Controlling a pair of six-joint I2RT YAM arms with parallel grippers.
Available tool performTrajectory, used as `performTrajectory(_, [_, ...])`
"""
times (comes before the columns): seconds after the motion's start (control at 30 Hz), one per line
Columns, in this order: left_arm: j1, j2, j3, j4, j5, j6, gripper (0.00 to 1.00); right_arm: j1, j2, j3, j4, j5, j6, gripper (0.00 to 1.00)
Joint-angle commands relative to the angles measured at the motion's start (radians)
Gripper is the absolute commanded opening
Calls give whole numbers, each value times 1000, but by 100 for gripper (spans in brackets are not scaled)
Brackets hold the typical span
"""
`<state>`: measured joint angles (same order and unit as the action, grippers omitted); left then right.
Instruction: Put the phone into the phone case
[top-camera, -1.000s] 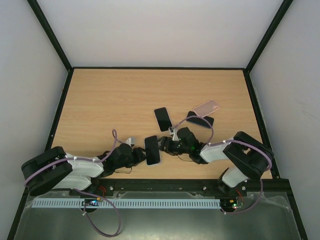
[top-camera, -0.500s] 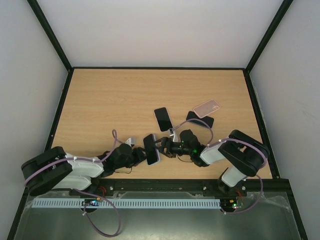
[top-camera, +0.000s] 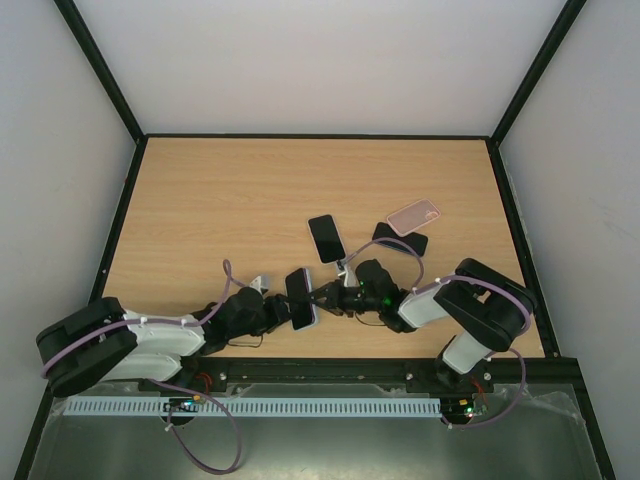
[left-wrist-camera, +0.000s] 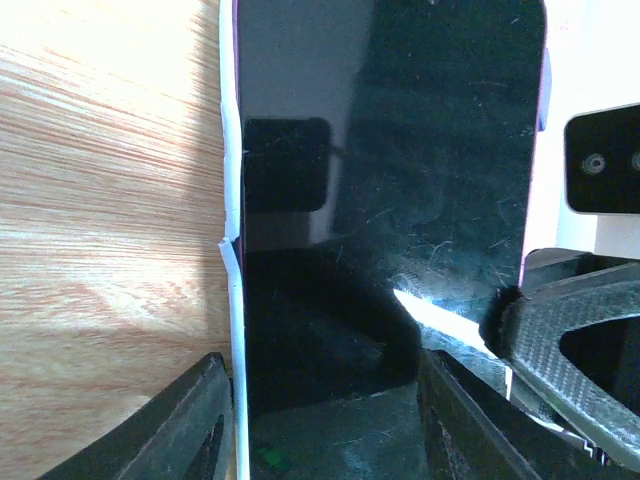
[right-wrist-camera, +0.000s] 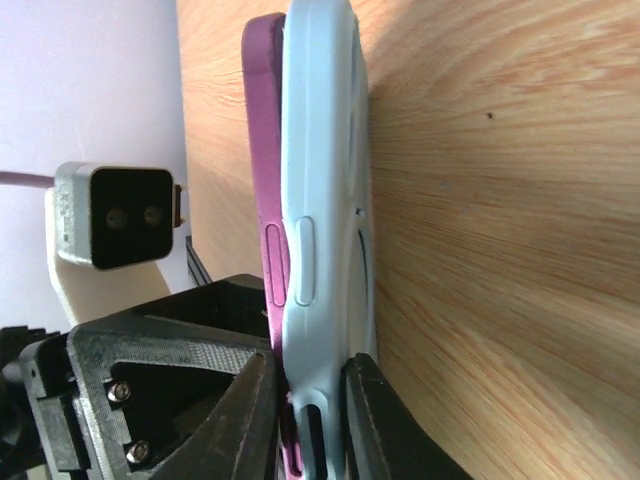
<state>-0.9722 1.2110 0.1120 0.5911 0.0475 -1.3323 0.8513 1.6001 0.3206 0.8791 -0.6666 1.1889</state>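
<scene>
The phone (top-camera: 302, 298), black-screened with a pink rim, sits in a pale case and is raised near the table's front edge between both grippers. In the right wrist view my right gripper (right-wrist-camera: 310, 420) is shut across the thickness of the pink phone (right-wrist-camera: 262, 200) and the pale case (right-wrist-camera: 320, 150). In the left wrist view the screen (left-wrist-camera: 400, 150) fills the frame, with the white case edge (left-wrist-camera: 228, 200) on its left. My left gripper (left-wrist-camera: 325, 430) stands open: one finger is beside the case edge, the other in front of the screen.
A second black phone (top-camera: 325, 238) lies flat behind the grippers. Farther right, a pink case (top-camera: 413, 213) rests partly on a dark slab (top-camera: 400, 240). The black front rail (top-camera: 320, 370) runs by the arms' bases.
My right gripper has closed onto the phone's edge. The left jaws have widened a little. The phone has shifted slightly to the left.
</scene>
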Motion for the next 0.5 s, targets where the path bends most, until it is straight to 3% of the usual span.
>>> performTrajectory(0.0, [-5, 6, -4, -83, -11, 11, 53, 8, 3, 27, -13, 12, -24, 12])
performTrajectory(0.2, [-5, 44, 18, -90, -5, 24, 54, 7, -23, 45, -107, 56, -65, 9])
performTrajectory(0.27, [-5, 62, 23, -89, -4, 23, 54, 8, -32, 50, -130, 60, -77, 13])
performTrajectory(0.37, [-6, 92, 31, -80, 2, 21, 54, 7, -46, 57, -158, 59, -90, 28])
performTrajectory(0.47, [-7, 111, 32, -55, 12, 10, 54, 8, -62, 61, -196, 76, -112, 26])
